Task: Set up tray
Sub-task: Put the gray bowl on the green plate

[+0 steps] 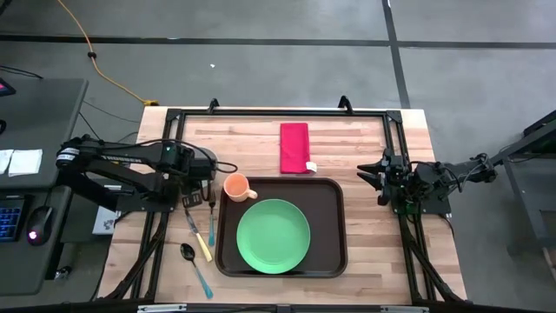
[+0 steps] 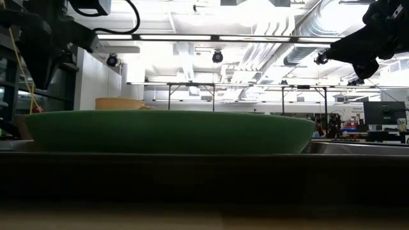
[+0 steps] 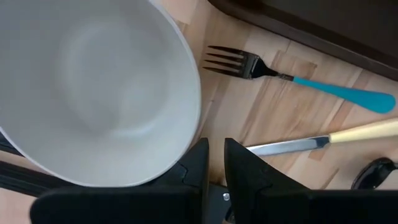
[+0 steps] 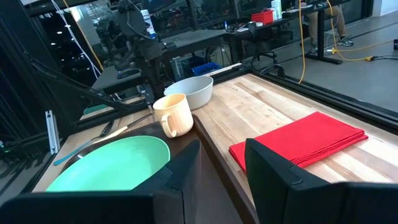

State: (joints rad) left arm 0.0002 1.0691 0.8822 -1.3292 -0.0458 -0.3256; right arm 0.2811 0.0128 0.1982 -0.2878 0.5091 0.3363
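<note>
Your left gripper hangs at the tray's 10 o'clock, above and beside a white bowl. It is not clenched on the rim but merely beside it. If the hold is thin, the bowl could slip and drop onto the fork and knife lying below, with the spoon further toward 8 o'clock.

The orange cup stands at the tray's 10 o'clock corner, just beside the bowl. Swing the bowl in carelessly and you could tip it.

The tray lies centred on the near half of the table, and 1 green plate covers about a third of it, leaving free room at the right.

The red napkin lies at 12 o'clock, off the tray.

Your right gripper waits at 3 o'clock, released and empty.
</note>
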